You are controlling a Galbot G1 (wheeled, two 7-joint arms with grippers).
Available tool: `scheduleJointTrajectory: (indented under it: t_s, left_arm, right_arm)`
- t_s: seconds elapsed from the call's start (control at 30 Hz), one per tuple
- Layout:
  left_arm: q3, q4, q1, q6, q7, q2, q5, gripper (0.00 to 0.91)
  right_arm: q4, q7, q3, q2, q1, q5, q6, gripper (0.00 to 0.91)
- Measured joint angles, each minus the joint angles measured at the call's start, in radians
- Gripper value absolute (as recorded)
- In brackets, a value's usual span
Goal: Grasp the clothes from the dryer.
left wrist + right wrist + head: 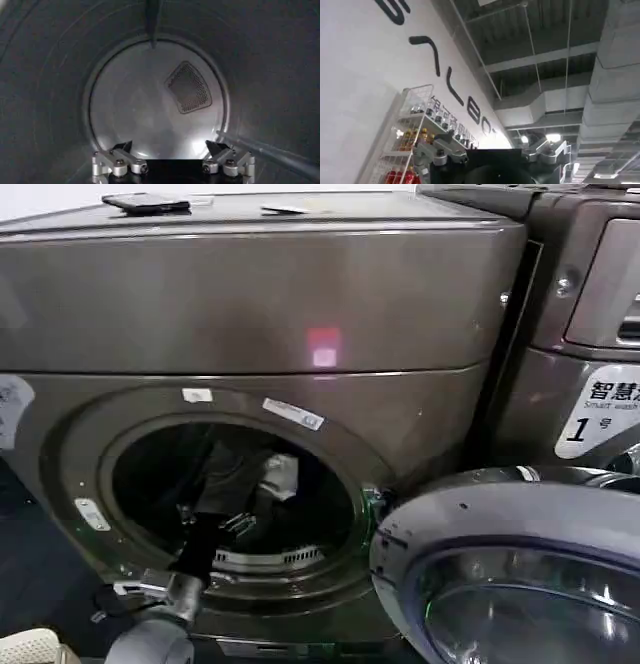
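The dryer (260, 304) is the big brown-grey machine with a red light, and its round porthole stands open. My left arm reaches through the porthole, with my left gripper (238, 526) low inside the drum. A white piece (281, 474) beside a dark grey shape (228, 469) sits deeper in the drum, and they look like the bare back wall and the light on it. In the left wrist view my left gripper (169, 146) is open with nothing between its fingers, facing the drum's back wall (150, 110) and its perforated vent (189, 87). My right gripper (492, 137) is open, empty and points up at the ceiling.
The dryer's open door (500, 534) hangs at the lower right, close to the porthole rim. A second machine (590, 294) with a "1" sticker (600, 414) stands to the right. A black flat object (146, 202) lies on the dryer's top. A beige thing (25, 649) sits at the lower left.
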Motion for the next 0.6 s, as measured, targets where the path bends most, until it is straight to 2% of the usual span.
scheduleJointTrajectory:
  t_s: [0.33, 0.6]
  left_arm:
    - [0.013, 0.032, -0.035, -0.01, 0.0, 0.005, -0.003, 0.907]
    - [0.047, 0.125, -0.129, -0.024, -0.003, 0.0, -0.016, 0.907]
  right_arm:
    - [0.008, -0.004, 0.005, 0.006, -0.009, -0.016, 0.003, 0.907]
    - [0.017, 0.011, 0.019, 0.002, -0.028, -0.042, 0.002, 0.907]
